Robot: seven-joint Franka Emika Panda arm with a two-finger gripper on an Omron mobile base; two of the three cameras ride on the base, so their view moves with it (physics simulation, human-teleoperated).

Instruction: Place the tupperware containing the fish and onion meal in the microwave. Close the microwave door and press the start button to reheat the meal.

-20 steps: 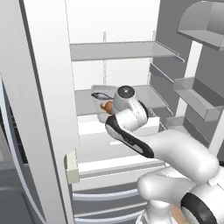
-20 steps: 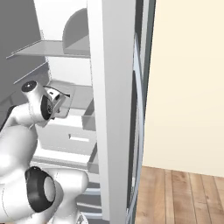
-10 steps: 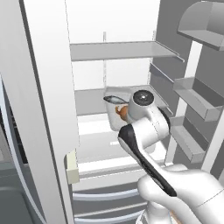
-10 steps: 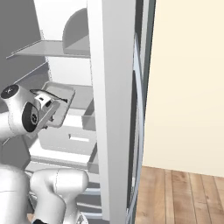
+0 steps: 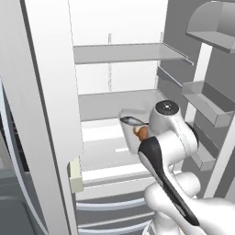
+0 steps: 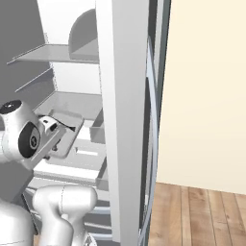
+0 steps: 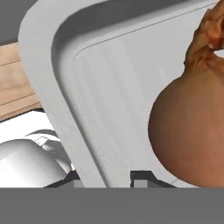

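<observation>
Grip: your gripper [image 7: 105, 177] is clamping the tupperware [image 5: 131, 133] by its rim | Place: tray is hanging in the open fridge [image 5: 119, 96], at 9 o'clock of wrist | Why: onion [image 7: 188, 127] is resting against the tilted wall.

Smooth, translucent plastic tupperware [image 7: 87, 100] holds a papery, matt brown onion [image 7: 188, 131]; the floor [image 6: 202, 211] is pale wood planks.

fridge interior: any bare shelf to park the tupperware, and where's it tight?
Bare: upper shelf and the middle shelf behind the tupperware. Tight: around the pincer gripping the tupperware wall, beside the door bins.
</observation>
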